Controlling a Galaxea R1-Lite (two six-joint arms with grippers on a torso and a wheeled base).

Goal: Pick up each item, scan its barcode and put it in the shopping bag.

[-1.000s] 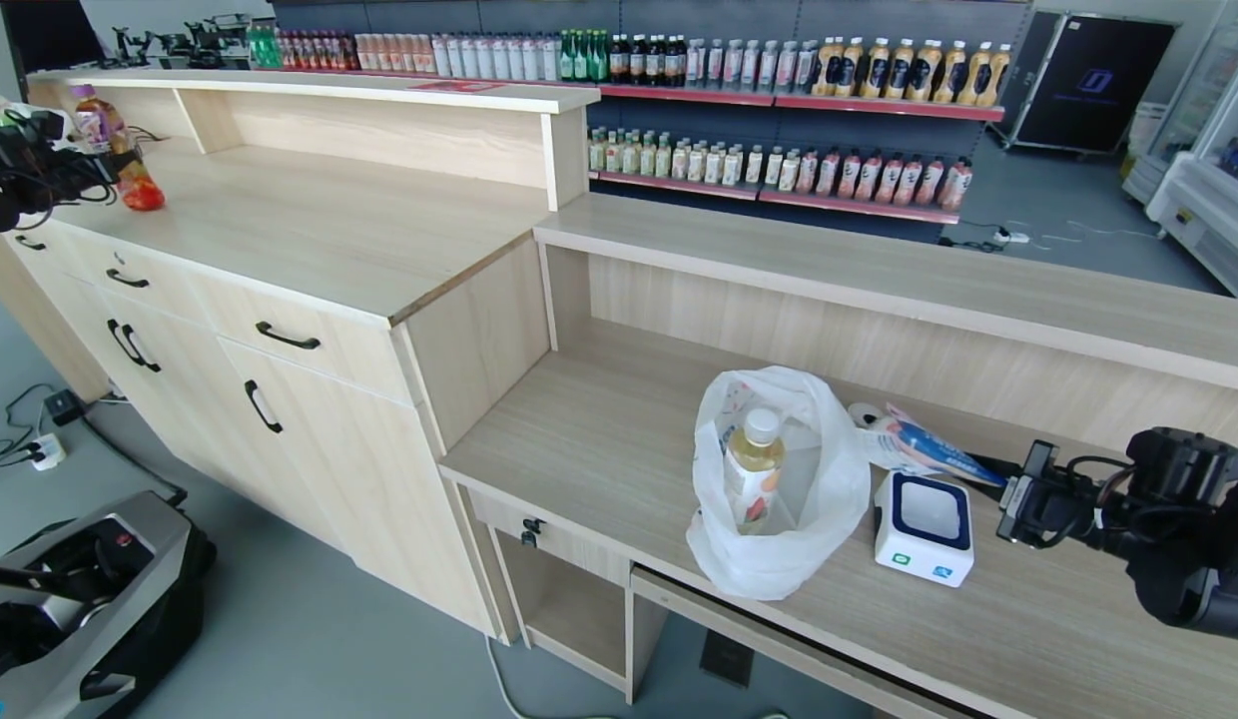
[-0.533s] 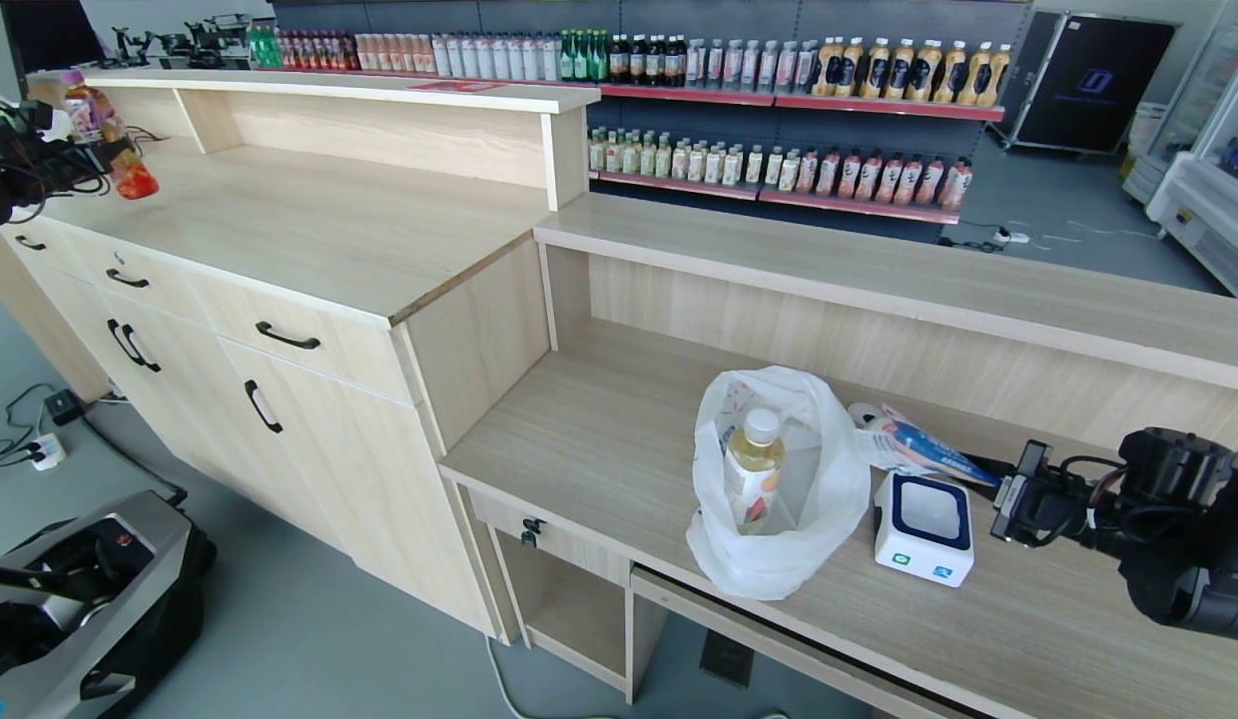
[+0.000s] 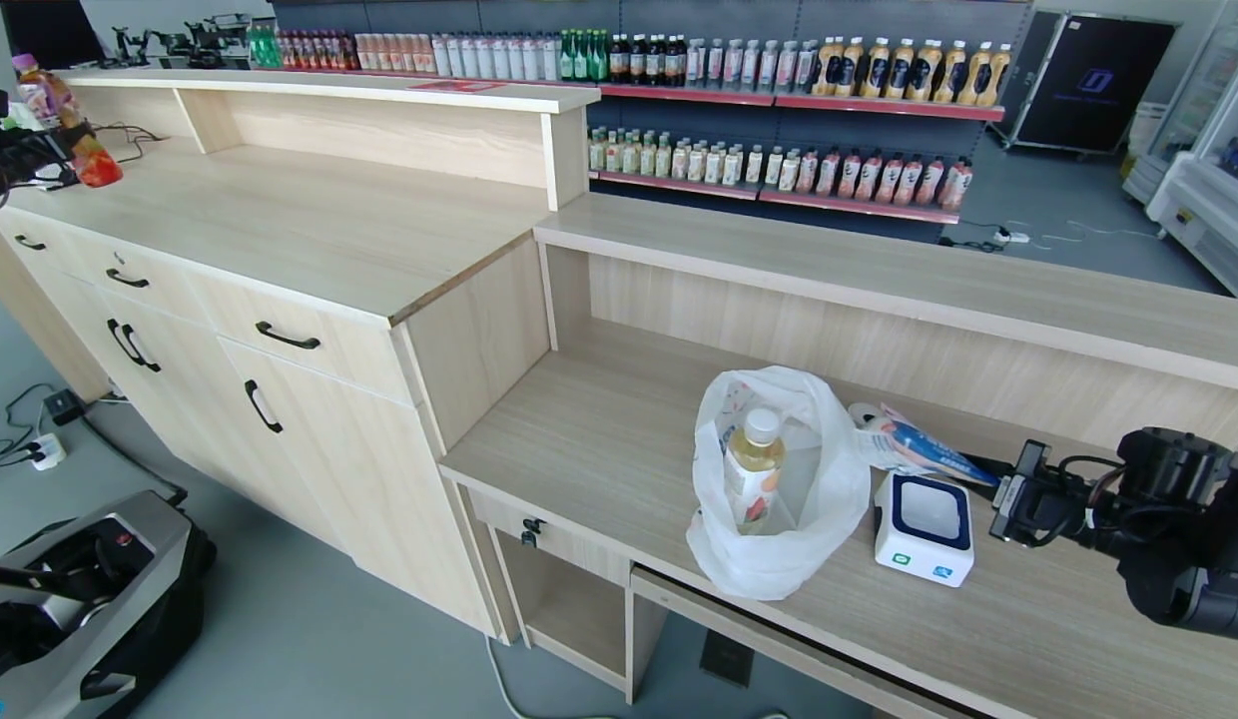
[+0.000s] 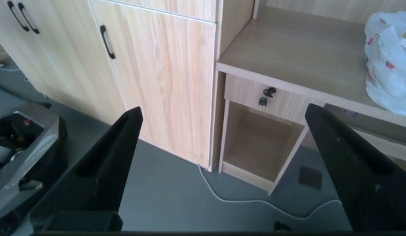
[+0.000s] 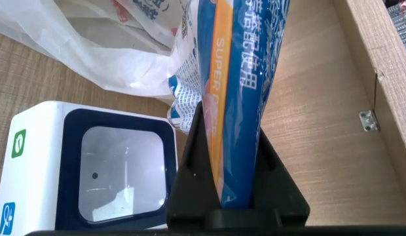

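With the jaws of the right gripper (image 5: 226, 128) clamped on the blue snack packet (image 5: 239, 65) poised just beside the barcode scanner (image 5: 121, 164) at lower left, bring its barcode face squarely over the scanner window, left gripper (image 4: 222, 108) jaws standing wide.

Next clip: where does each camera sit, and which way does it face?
Head: on the robot's head, facing forward and down at the counter with bag and scanner; right gripper at the right edge.
Left wrist: in front of the cabinet, facing it and the floor; open left gripper in frame.
Right wrist: close above the scanner, facing along the counter; its gripper clamps the packet.
Shared: all three show the bag; head and right wrist share scanner and packet.
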